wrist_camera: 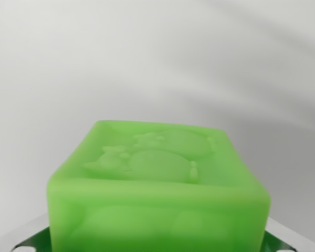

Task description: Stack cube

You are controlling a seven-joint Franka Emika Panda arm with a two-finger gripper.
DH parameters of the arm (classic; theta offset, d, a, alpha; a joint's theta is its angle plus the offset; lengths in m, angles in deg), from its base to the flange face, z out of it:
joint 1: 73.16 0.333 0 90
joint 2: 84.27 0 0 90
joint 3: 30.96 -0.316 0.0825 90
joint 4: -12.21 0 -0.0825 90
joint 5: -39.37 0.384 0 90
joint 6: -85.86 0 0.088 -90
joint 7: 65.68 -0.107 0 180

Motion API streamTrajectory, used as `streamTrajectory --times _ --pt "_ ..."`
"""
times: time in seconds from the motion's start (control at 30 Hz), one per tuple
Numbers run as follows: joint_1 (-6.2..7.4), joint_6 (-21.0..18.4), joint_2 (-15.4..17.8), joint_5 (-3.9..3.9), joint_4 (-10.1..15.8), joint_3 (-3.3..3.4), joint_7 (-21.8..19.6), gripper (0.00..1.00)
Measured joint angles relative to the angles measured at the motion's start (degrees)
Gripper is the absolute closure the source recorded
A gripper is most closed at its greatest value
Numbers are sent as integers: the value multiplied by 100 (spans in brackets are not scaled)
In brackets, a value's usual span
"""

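We are holding the green cube (157, 194) in the gripper (157, 244), clamped; we should be lowering it level.

A green cube (157, 184) with an embossed top face fills the lower frame against pale background.

One wrist view looks from very near over the green cube (156, 184) toward a pale surface (147, 58).

Green cube (157, 199) — embossed relief on top — fills lower frame, upright.
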Motion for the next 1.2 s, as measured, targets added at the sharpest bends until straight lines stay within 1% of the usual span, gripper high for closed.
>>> streamTrajectory --times 0.27,0.6,0.83,1.2 --pt "-18 -40 286 -33 240 26 394 100" --pt "-25 -120 661 -92 533 86 901 100" --pt "-28 -187 920 -133 731 132 1246 100" --pt "-28 -307 1333 -218 1019 215 1763 100"
